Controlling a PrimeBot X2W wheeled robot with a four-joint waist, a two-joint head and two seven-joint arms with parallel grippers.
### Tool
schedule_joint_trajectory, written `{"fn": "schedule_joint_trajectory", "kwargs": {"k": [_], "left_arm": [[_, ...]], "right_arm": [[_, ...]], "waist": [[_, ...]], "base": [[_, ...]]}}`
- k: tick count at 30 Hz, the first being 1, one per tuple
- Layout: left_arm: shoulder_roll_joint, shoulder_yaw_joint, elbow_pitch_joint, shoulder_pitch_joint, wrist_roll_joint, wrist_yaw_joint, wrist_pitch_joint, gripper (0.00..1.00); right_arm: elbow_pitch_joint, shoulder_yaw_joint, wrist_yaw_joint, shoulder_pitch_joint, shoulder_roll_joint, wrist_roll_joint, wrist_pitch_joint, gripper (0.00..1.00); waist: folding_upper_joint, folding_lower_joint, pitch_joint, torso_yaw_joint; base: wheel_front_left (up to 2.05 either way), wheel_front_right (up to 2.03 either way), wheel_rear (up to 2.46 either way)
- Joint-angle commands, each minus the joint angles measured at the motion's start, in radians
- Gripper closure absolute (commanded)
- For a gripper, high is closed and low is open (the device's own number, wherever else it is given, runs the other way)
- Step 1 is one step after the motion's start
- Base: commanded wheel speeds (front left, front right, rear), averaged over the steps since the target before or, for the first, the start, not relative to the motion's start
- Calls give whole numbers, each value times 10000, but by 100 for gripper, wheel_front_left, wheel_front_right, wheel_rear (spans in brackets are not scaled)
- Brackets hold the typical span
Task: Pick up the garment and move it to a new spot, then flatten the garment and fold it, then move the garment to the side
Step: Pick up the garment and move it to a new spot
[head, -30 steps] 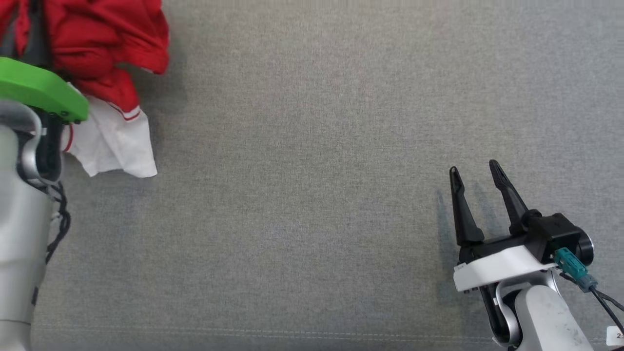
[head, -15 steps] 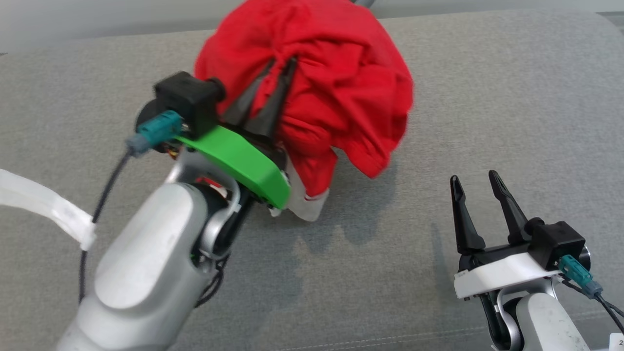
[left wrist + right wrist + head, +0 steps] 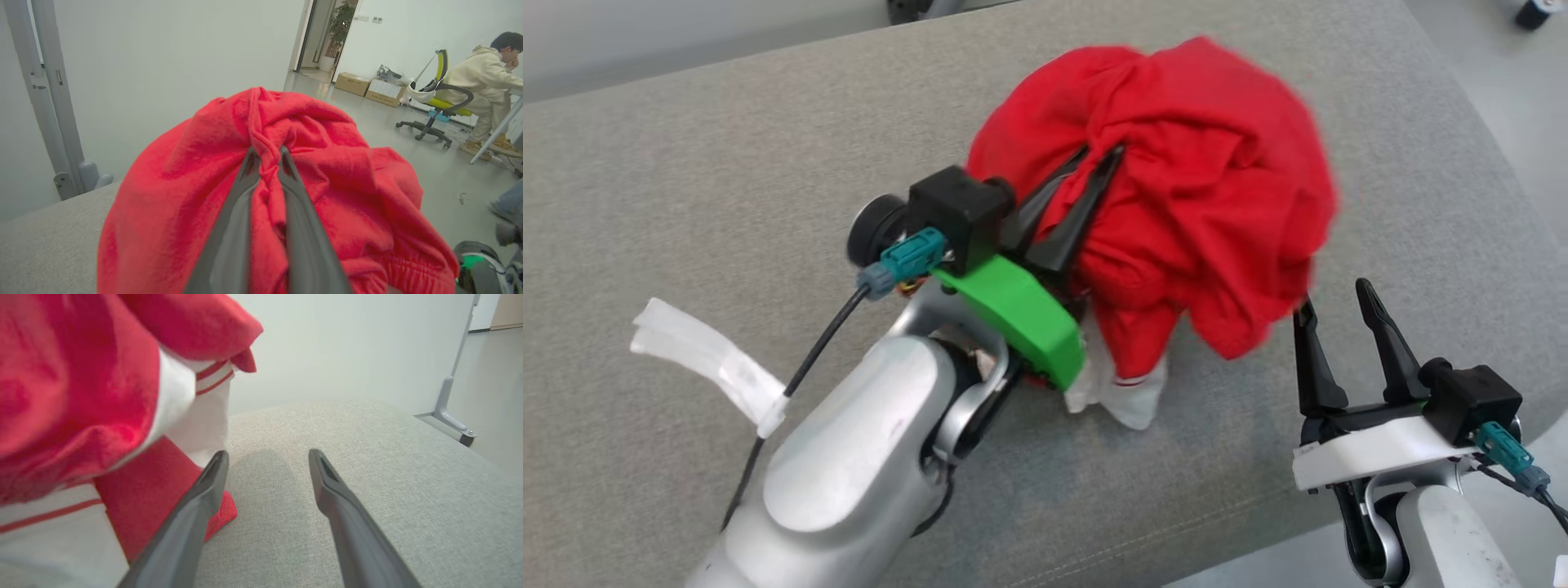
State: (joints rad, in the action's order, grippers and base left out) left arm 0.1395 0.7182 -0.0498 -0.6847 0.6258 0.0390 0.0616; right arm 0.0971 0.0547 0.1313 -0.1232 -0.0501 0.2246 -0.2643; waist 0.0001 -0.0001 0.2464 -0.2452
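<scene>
The garment [image 3: 1217,188] hung bunched over the far middle of the worktop [image 3: 686,163]. A fold of it was caught between the fingers of the left pincer [image 3: 1101,153], which reached in from the near left. The garment's lowest end hung clear of the worktop. The right pincer [image 3: 1334,298] sat at the near right, just right of the garment's hanging edge, fingers apart over the worktop. Beyond the worktop, on the floor [image 3: 408,143], a person [image 3: 486,77] sat on a chair [image 3: 437,102], with boxes [image 3: 369,85] to their left.
</scene>
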Motion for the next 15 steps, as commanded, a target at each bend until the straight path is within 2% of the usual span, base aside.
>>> {"fn": "schedule_joint_trajectory", "kwargs": {"k": [1, 9, 13, 15], "left_arm": [[259, -56, -243, 208, -208, 95, -119, 100], [966, 84, -2534, 1764, -123, 168, -666, 100], [823, 38, -3419, 2180, 73, 24, -1193, 100], [705, 3, -3696, 2294, 192, -12, -1407, 69]], "right_arm": [[-24, 13, -10, 58, -7, 35, -3, 0], [-44, -116, -10, 138, -6, 35, -3, 0], [30, -106, -10, 220, -9, -112, -5, 0], [64, -103, -10, 245, -9, -153, -5, 0]], "waist": [[-1, 1, 263, -451], [-1, 1, 229, -411], [-1, 1, 104, -166], [-1, 1, 18, -14]], "base": [[0, 0, 0], [0, 0, 0], [0, 0, 0], [0, 0, 0]]}}
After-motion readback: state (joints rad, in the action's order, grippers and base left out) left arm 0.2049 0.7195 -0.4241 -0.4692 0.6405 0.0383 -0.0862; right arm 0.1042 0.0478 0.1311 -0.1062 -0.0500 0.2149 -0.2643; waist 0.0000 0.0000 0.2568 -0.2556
